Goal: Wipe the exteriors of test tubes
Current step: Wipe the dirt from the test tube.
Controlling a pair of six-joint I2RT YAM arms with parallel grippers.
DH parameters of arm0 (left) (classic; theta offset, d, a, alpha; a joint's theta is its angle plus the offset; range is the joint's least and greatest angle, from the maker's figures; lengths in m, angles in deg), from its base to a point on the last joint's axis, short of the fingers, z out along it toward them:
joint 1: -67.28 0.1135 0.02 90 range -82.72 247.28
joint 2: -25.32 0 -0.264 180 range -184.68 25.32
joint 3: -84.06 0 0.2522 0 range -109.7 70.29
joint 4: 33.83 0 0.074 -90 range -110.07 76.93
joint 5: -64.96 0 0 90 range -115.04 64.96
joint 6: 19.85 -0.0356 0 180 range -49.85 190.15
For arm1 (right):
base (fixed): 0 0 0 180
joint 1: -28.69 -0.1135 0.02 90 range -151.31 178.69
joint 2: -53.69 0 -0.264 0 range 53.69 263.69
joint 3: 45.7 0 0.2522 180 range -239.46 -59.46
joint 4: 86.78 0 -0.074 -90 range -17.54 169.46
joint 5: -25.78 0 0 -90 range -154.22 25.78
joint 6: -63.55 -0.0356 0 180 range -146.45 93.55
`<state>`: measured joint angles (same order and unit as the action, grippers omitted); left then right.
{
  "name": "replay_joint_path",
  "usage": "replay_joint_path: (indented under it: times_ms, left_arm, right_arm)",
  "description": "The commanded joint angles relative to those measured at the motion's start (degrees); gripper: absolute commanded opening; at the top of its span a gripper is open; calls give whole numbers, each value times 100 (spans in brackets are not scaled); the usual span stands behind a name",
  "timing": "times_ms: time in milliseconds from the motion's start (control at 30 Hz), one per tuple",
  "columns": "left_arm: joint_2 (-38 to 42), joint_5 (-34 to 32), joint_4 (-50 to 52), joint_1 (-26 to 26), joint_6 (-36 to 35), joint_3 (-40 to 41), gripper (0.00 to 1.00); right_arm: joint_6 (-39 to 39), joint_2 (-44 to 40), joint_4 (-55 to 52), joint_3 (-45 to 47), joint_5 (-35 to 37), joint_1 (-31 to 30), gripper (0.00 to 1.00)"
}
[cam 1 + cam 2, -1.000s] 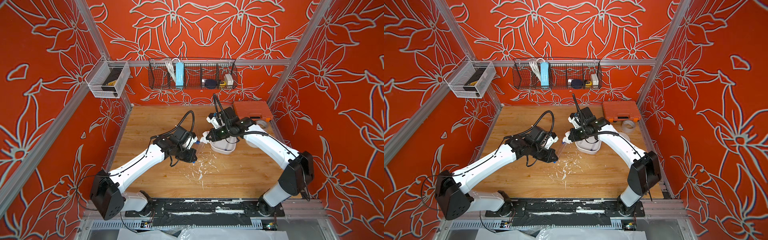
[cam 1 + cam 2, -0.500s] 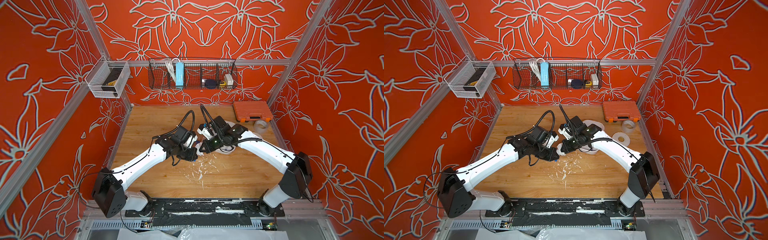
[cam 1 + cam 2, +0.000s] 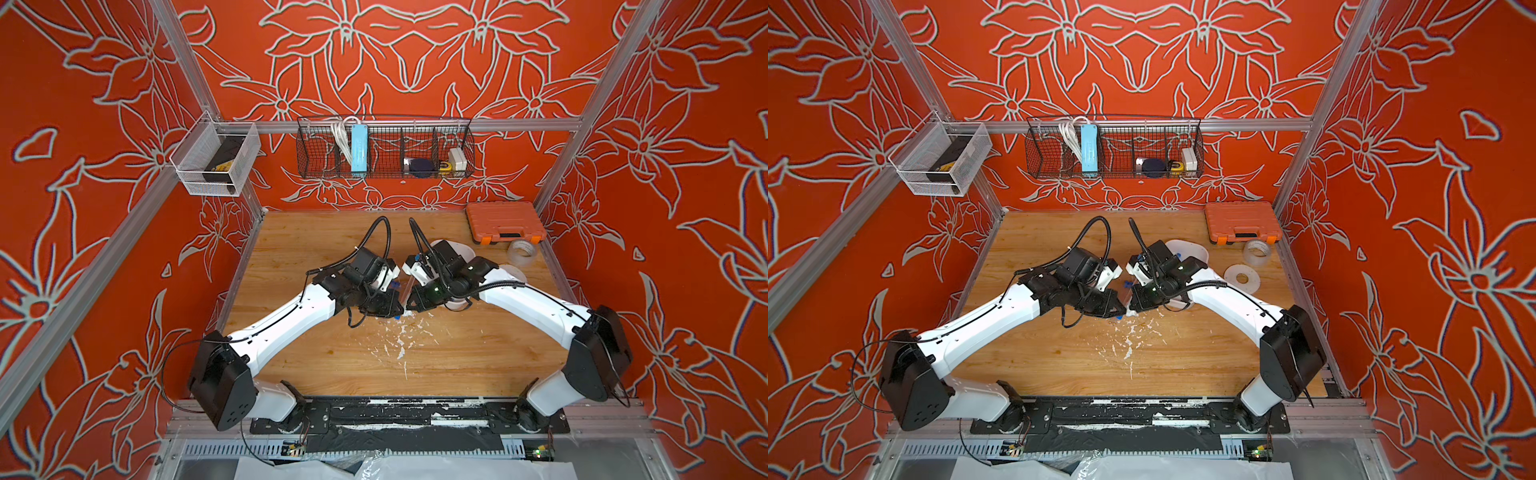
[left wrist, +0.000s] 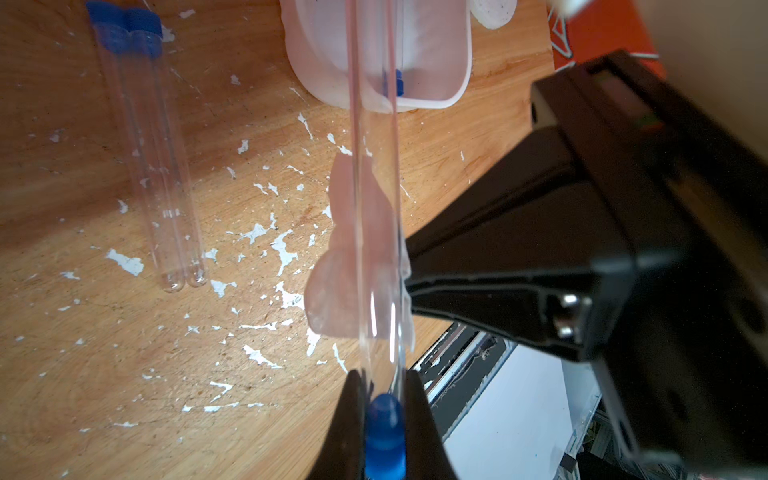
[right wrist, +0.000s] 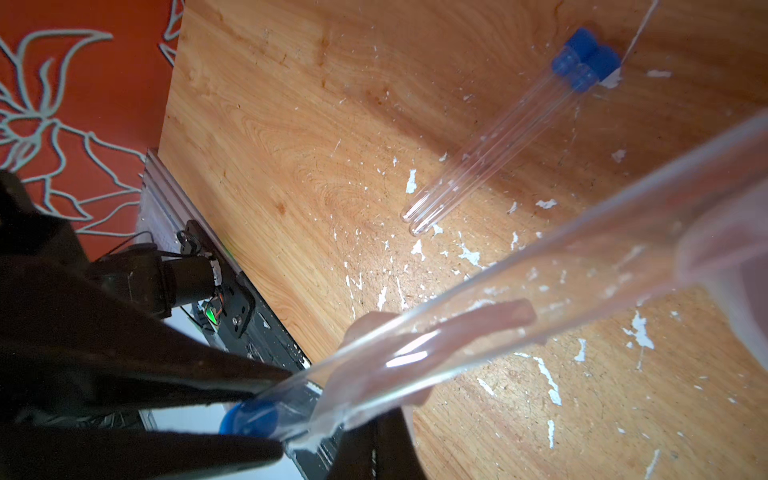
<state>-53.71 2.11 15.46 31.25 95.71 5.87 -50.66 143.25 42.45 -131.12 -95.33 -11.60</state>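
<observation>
- Wooden table (image 3: 332, 361), mid-frame in a top view: my left pincer (image 3: 397, 311) clamps a tube (image 4: 374, 166) by its blue cap (image 4: 384, 432); my right pincer (image 3: 411, 305) pinches tissue (image 4: 345, 291).
- Light, slick, stiff plastic, I judge: hold the capped end.

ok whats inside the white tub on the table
One blue-capped test tube shows in the white tub; the held tube and the tub's cloudy walls hide whether more lie inside.

Nothing legible turned up: no word, number or brand could be read in any view. The nearest thing to a label was a yellow patch (image 3: 220, 167) on the black box (image 3: 223, 154) in the white mesh basket (image 3: 195, 187), well away from the left gripper (image 3: 395, 309), and it was too small to make out.
</observation>
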Motion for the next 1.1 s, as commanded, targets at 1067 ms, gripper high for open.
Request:
replay_joint_path:
  times_ms: [1067]
  left_arm:
    - [99,74,-50,-12,46,30,2]
  right_arm:
    - [-395,-486,598,271,-472,153,0]
